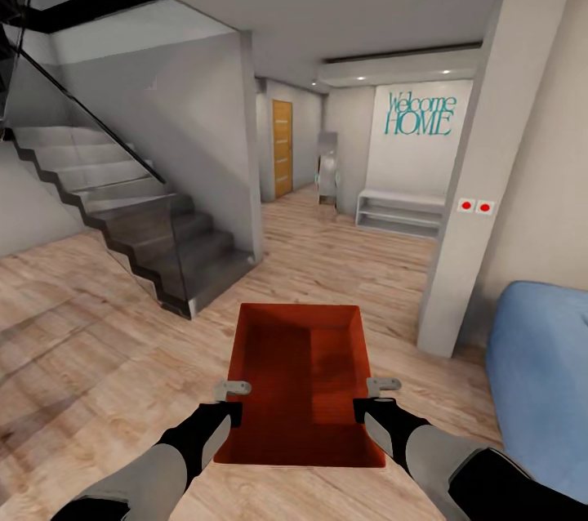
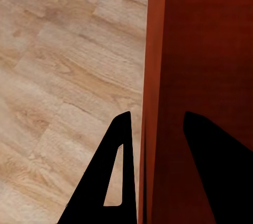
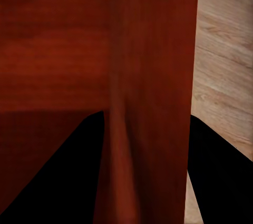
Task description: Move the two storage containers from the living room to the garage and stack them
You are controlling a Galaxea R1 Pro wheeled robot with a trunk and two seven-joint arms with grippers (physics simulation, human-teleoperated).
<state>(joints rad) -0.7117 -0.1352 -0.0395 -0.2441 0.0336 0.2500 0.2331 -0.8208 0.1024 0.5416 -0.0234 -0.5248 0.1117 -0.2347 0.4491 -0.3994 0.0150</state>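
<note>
Bin [image 1: 302,374]: near corners visible between my arms in the head view, underside hidden. Left gripper [image 2: 158,129]: one finger outside the wall, the other inside, contact faces masked by the rim. Right gripper [image 3: 147,129]: same, finger roots cut off by the frame edge. Sofa [image 1: 539,374] cropped at the right edge. Stairs [image 1: 122,211] partly behind a glass panel, top cut off. Object beside the far bench [image 1: 400,213] too small to identify.
</note>
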